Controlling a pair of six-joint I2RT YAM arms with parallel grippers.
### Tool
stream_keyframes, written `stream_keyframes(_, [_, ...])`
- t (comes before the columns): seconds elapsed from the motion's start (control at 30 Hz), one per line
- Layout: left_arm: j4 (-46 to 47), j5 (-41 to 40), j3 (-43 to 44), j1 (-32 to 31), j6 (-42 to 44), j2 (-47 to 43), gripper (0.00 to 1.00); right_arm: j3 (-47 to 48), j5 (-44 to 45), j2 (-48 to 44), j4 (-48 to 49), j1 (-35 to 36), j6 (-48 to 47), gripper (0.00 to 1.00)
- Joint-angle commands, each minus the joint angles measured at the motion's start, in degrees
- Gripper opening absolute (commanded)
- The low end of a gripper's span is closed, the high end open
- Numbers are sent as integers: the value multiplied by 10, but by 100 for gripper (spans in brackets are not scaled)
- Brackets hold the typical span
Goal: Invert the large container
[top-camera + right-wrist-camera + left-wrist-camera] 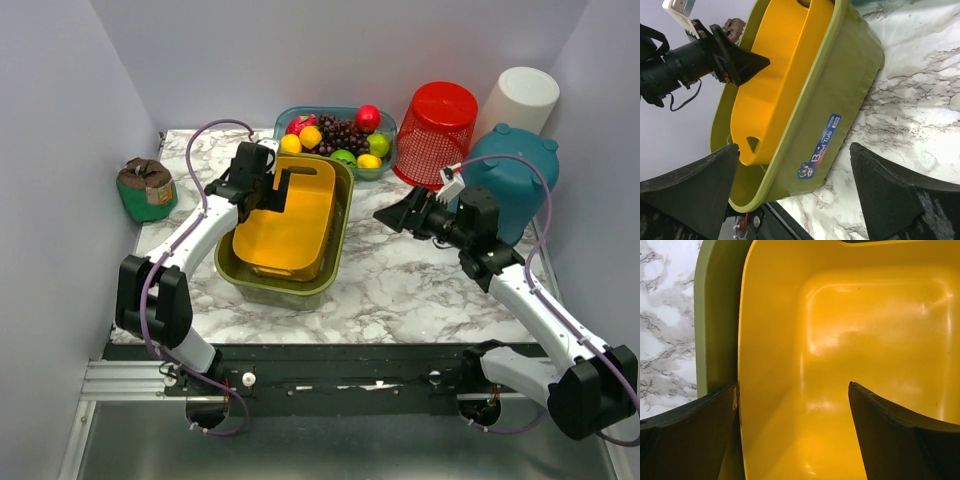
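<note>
While both claws stand wide apart and hold nothing, I log the left claw straddling the yellow tub's wall. One finger is outside, over the gap to the green tub, and the other is inside. The green tub sits upright on the table, beneath this claw, with the yellow tub nested in it. The right claw faces the green tub's labelled side, which lies just ahead of it, not touching.
</note>
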Motion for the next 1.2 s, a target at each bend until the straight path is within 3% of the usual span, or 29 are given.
stream_keyframes(0.0, [-20, 2, -12, 5, -12, 11, 99, 20, -5, 5, 10, 7, 5, 100])
stream_keyframes(0.17, [-37, 1, -16, 5, -18, 6, 94, 17, -7, 8, 11, 8, 4, 100])
stream_keyframes(0.53, [-57, -23, 6, 6, -28, -40, 98, 15, -9, 9, 8, 8, 4, 100])
stream_keyframes(0.63, [-106, -38, 42, 6, -29, -22, 98, 14, -12, 11, 12, 9, 8, 100])
stream_keyframes(0.8, [-99, -24, 27, 6, -16, -16, 98, 13, -12, 12, 15, 10, 13, 100])
stream_keyframes(1.03, [-95, -1, 4, 6, -21, 3, 90, 13, -13, 14, 19, 10, 17, 100])
stream_keyframes(1.17, [-105, 18, 14, 6, -28, 31, 79, 13, -16, 18, 21, 12, 18, 100])
